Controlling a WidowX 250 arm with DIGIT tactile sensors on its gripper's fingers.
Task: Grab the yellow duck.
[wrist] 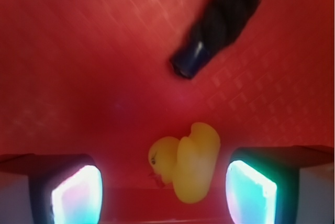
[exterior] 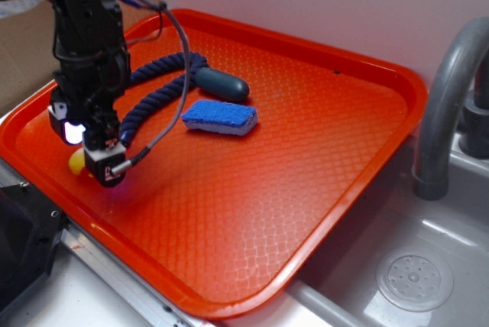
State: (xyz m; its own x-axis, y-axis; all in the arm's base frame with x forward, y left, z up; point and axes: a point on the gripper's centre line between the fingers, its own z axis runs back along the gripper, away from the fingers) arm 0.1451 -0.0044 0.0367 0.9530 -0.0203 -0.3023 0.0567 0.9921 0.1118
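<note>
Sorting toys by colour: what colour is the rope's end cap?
Dark blue rope end cap, clearest in the wrist view.

yellow duck (exterior: 76, 161) mostly hidden behind gripper (exterior: 98, 160) | rope (wrist: 222, 17) blurred, cut by top edge

Even, bright light falls on the orange tray (exterior: 306, 151), leaving a soft pale sheen near its front edge and only faint shadows beneath the blue sponge (exterior: 221, 117). The exterior view is mildly soft. The wrist view is dimmer and blurred, the dark rope (wrist: 220, 20) smeared, while the gripper (wrist: 165, 192) pads glow white-cyan.
</note>
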